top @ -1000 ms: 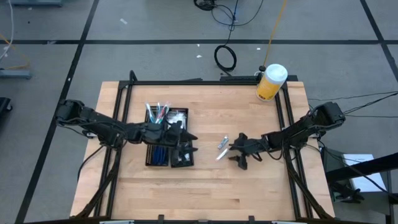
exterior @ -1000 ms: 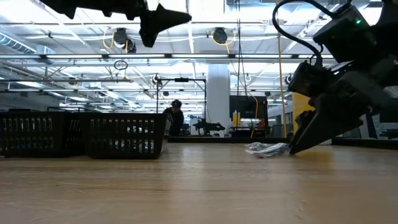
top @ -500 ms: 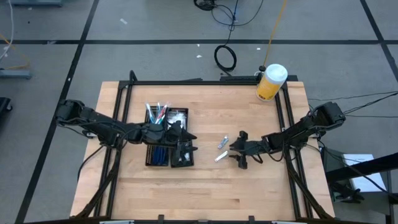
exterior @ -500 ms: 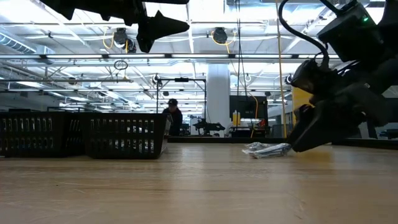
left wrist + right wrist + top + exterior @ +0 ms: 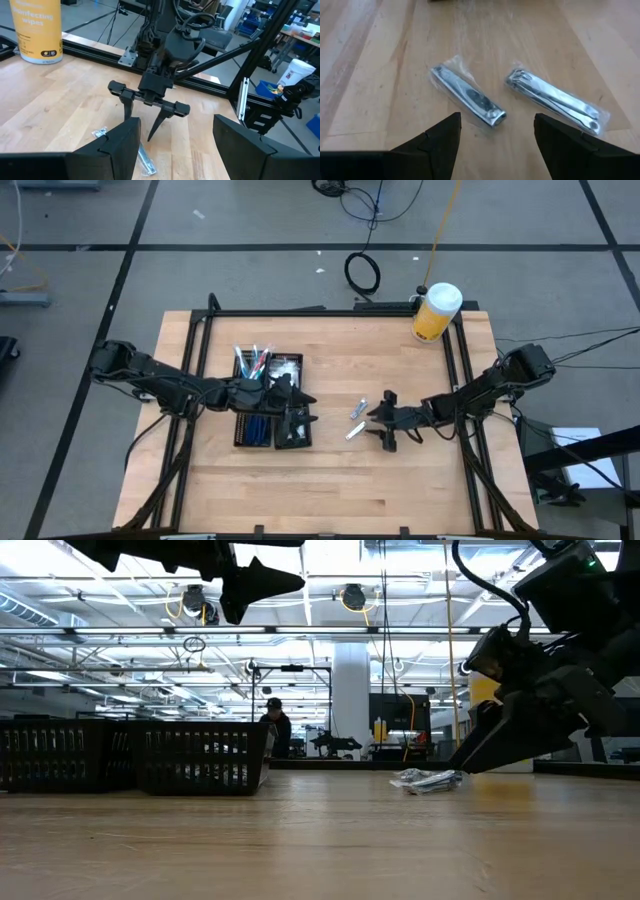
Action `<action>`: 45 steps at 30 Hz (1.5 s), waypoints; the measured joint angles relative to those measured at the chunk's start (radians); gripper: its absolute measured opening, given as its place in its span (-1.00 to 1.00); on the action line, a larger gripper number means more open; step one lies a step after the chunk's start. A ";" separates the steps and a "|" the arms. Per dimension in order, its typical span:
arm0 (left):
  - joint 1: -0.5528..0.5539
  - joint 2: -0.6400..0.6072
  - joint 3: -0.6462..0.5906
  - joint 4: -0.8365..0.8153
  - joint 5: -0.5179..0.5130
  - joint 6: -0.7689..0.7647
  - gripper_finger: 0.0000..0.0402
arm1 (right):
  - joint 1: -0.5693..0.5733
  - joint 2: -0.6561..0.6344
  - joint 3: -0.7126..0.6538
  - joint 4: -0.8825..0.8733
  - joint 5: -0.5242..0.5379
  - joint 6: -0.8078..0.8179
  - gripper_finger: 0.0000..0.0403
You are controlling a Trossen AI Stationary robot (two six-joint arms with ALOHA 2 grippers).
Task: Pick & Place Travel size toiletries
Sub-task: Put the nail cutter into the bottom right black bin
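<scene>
Two silvery nail clippers sealed in clear packets [image 5: 467,97] [image 5: 552,100] lie flat on the wooden table, side by side, near its middle [image 5: 355,420]. My right gripper [image 5: 374,423] stands open just right of them, slanting down, its fingers [image 5: 440,140] short of both packets and touching neither. My left gripper [image 5: 308,410] hangs open and empty above the right side of the black tray [image 5: 268,416]. The tray holds thin sticks, blue pieces and packets. In the low view the packets [image 5: 428,780] lie just in front of my right gripper [image 5: 480,752].
A big yellow jar with a white lid [image 5: 436,312] stands at the table's far right corner. A black metal frame [image 5: 330,312] runs along the table's edges. Bare wood lies along the near side [image 5: 320,490]. A person [image 5: 277,727] stands far off in the room behind.
My right gripper has rolled a little at the wrist and tipped slightly while staying beside the two packets. Its fingers stay apart. The packets have not moved.
</scene>
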 joint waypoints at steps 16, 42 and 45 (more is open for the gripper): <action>0.000 0.000 0.000 0.000 0.000 0.008 0.22 | -0.001 0.158 0.083 0.043 -0.071 -0.044 0.18; 0.000 0.000 0.000 -0.019 0.000 -0.002 0.22 | 0.041 0.116 0.095 -0.035 -0.159 -0.050 0.03; 0.000 0.000 0.000 -0.019 0.000 -0.002 0.22 | 0.040 0.116 0.095 -0.035 -0.158 -0.050 -0.07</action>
